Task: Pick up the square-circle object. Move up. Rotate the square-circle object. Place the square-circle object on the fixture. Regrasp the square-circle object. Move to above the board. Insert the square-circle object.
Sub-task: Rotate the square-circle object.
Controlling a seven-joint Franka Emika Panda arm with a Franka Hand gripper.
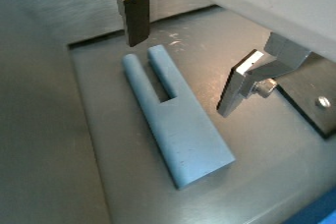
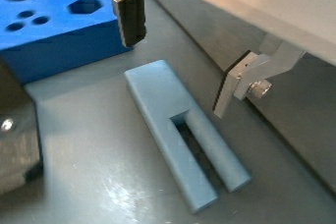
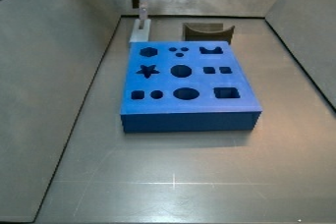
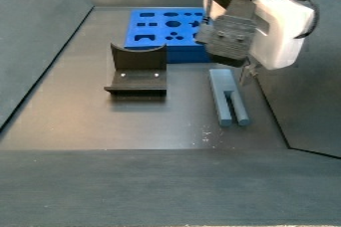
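The square-circle object (image 1: 180, 128) (image 2: 171, 120) is a slim grey-blue bar with a slot cut into one end. It lies flat on the dark floor. My gripper (image 1: 191, 56) (image 2: 184, 51) hangs open just above it, with one finger (image 1: 137, 17) off to one side of the bar, the other finger (image 1: 243, 81) off to the other side, and nothing between them. In a side view the bar (image 4: 229, 97) lies right of the fixture (image 4: 136, 70) and in front of the board (image 4: 167, 27), under the gripper (image 4: 230, 67).
The blue board (image 3: 184, 85) with dark cut-outs fills the middle of the floor, with the bar (image 3: 140, 27) beyond its far left corner and the fixture (image 3: 206, 31) behind it. Grey walls enclose the floor; one wall (image 2: 250, 31) runs close beside the bar.
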